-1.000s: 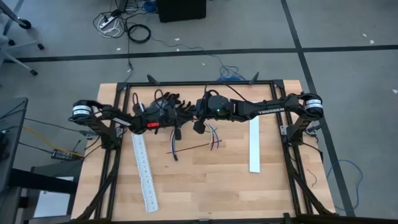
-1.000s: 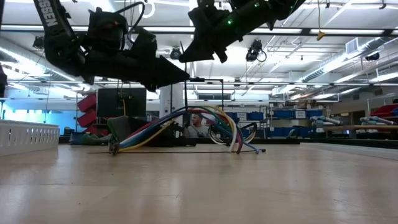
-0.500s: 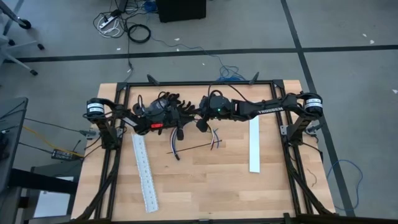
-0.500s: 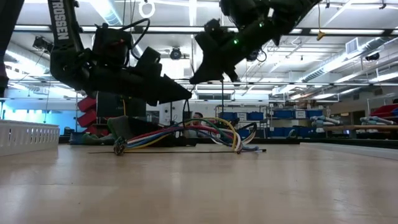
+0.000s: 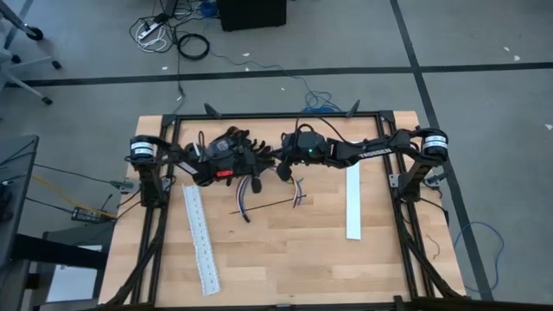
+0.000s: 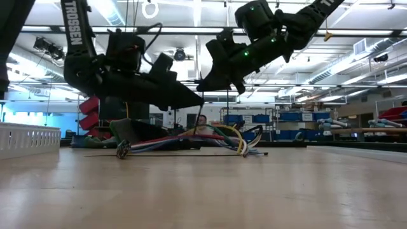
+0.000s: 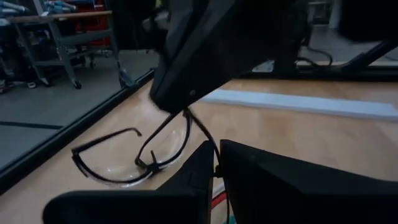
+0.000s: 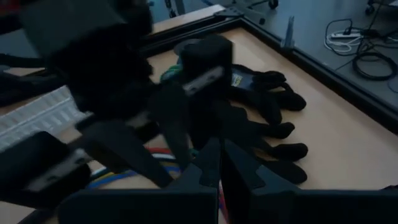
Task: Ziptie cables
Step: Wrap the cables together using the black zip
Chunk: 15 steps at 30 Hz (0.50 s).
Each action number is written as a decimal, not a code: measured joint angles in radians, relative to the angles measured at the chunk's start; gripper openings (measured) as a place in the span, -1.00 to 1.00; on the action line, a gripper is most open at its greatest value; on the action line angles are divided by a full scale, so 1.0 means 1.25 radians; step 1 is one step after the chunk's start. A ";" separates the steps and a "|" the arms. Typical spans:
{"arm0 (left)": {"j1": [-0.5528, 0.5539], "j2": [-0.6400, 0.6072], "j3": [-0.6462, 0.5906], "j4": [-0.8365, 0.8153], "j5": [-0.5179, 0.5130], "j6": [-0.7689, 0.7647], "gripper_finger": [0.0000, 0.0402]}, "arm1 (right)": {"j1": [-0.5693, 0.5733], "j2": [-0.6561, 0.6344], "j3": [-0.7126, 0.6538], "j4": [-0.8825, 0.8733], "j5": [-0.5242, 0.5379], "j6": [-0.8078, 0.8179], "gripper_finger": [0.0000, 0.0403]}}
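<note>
Wooden table (image 5: 285, 250), your stock as seen from overhead: cables (image 5: 294, 192) lie flat near centre, with one white slotted strip (image 5: 200, 238) at their 8 o'clock and a plain white one at their 3 o'clock. Your left gripper (image 5: 257, 166) hangs at the bundle's 10 o'clock, fingers together on a thin black strand. Your right gripper (image 5: 283, 170) is just beside it, fingers together, black gloves (image 8: 273, 118) behind.

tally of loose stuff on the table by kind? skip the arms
White strips: 2 (one slotted, one plain)
Cable bundle: 1
Safety glasses: 1
Black glove pile: 1 (number of gloves in it unclear)
Thin black zip tie: 1
Total: 6
</note>
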 joint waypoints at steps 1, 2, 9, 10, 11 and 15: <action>0.000 0.011 0.007 0.003 0.000 0.000 -0.90 | 0.002 0.001 0.000 0.001 0.000 -0.002 -1.00; 0.001 0.021 0.011 0.004 -0.001 -0.002 -0.90 | 0.002 0.001 0.000 0.003 0.002 -0.007 -1.00; 0.002 0.032 0.004 0.007 -0.009 -0.002 -0.90 | 0.005 0.001 -0.001 0.007 0.016 -0.027 -1.00; 0.002 0.032 0.001 0.006 -0.009 -0.002 -0.90 | 0.004 0.001 -0.001 0.007 0.017 -0.030 -1.00; 0.002 0.032 0.000 0.005 -0.010 -0.002 -0.90 | 0.004 0.001 -0.001 0.011 0.017 -0.032 -1.00; 0.002 0.031 -0.015 0.003 -0.010 -0.002 -0.90 | -0.001 0.001 -0.001 0.028 0.017 -0.040 -1.00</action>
